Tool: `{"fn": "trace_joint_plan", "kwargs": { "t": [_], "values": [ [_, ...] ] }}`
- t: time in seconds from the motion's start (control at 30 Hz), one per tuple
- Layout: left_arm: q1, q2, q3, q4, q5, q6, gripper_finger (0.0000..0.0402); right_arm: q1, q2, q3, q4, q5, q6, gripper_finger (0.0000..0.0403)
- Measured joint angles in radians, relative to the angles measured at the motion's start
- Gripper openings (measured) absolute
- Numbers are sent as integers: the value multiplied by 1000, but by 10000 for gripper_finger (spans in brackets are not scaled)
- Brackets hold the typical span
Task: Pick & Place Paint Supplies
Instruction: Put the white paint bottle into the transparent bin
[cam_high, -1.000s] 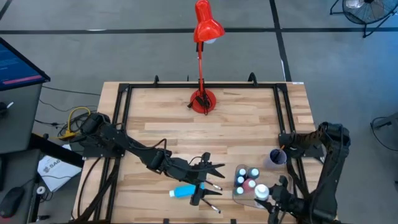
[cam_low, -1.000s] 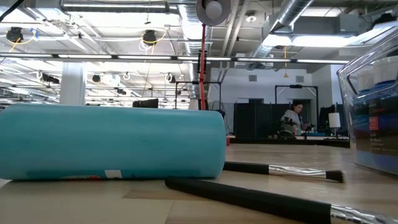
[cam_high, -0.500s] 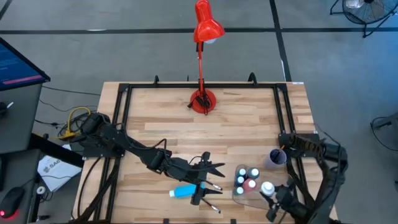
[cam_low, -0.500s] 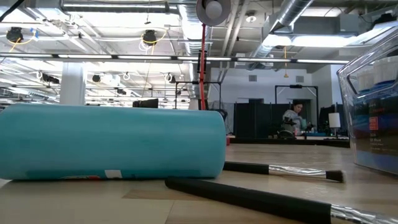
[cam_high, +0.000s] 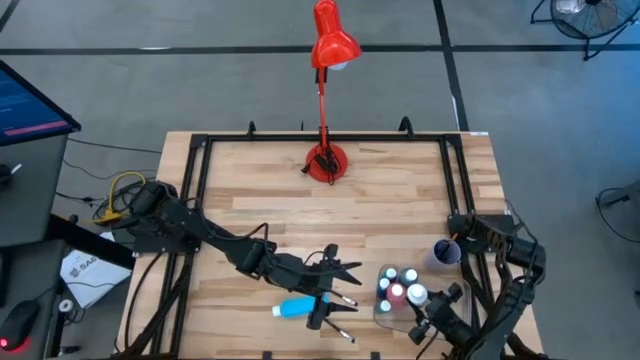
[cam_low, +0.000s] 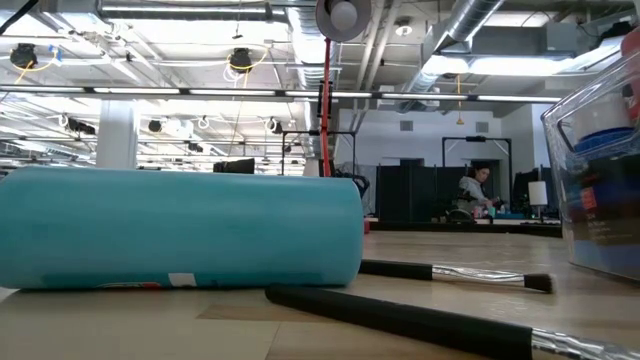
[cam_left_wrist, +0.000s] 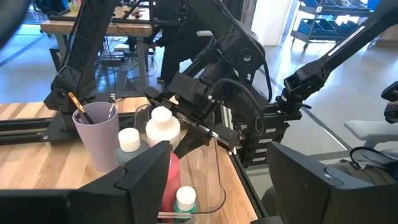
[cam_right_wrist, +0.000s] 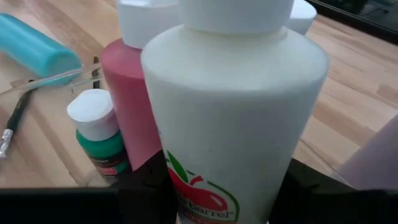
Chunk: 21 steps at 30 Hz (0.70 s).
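Observation:
My right gripper (cam_high: 428, 312) is shut on a white-capped white paint bottle (cam_high: 417, 295) over the clear tray (cam_high: 379, 314) at the near right. A pink-red bottle (cam_right_wrist: 132, 99), a green one (cam_right_wrist: 101, 140) and other capped bottles stand in that tray. A teal tube (cam_high: 298, 307) lies on its side on the wood near the front, with thin dark brushes (cam_high: 340, 301) beside it. My left gripper (cam_high: 345, 270) hovers open above the tube and brushes, holding nothing. My right gripper pinches the white bottle's body (cam_right_wrist: 186, 149) between its two fingers, one on each side. The fingers (cam_right_wrist: 144, 186) come slanting down from the table's near right. The bottle stands upright next to the pink-red bottle; its base is hidden, so whether it rests on the tray cannot be told.
A lilac cup (cam_high: 445, 253) holding a brush (cam_left_wrist: 81, 109) stands just beyond the tray. A red desk lamp (cam_high: 327, 160) stands at the far middle. Black frame rails (cam_high: 195, 190) run along the table's left, right and far sides. Bare wood lies between lamp and tube.
My right gripper has come down with the white bottle, tipping its fingers lower, and has carried the bottle a little toward the far left, in among the other bottles in the tray. The left arm, the teal tube and the brushes have kept still.

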Motion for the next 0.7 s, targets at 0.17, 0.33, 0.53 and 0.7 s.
{"fn": "trace_joint_plan", "kwargs": {
  "t": [0.17,0.33,0.53,0.7],
  "values": [
    [0,0,0,0,0,0,244,16,0,-10,0,-7,26,158],
    [0,0,0,1,0,0,242,40,0,-61,13,-91,74,158],
    [0,0,0,1,0,2,243,47,1,-76,15,-99,76,158],
    [0,0,0,1,0,7,241,47,1,-105,30,-95,80,158]
  ]
}}
